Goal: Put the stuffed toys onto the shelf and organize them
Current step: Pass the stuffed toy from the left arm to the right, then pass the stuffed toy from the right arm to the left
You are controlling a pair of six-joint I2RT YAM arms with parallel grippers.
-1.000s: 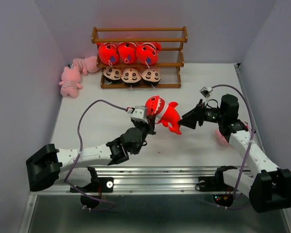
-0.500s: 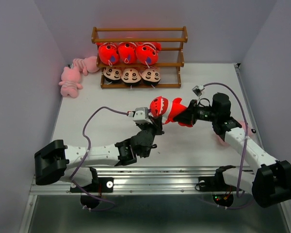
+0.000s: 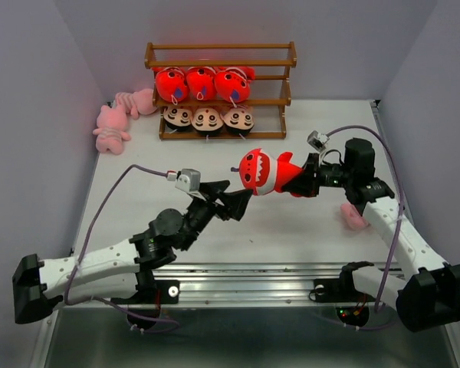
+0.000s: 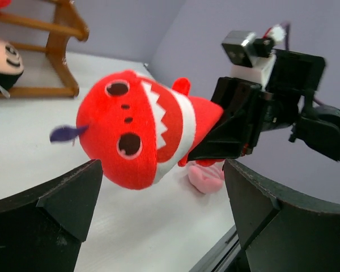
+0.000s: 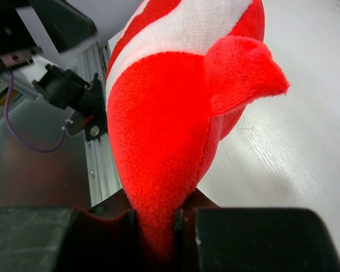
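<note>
- A white table top (image 3: 138, 199) with faint wood grain fills the middle of the overhead view.
- Plain pale lilac walls enclose it: a back wall (image 3: 330, 31) across the top of the frame, a left wall (image 3: 23, 115) and a right wall (image 3: 445, 100) down the sides.
- A silver metal rail (image 3: 253, 274) runs along the table's near edge.
- A dark glossy strip (image 3: 238, 341) crosses the bottom of the frame.
- The light is soft and even.
</note>
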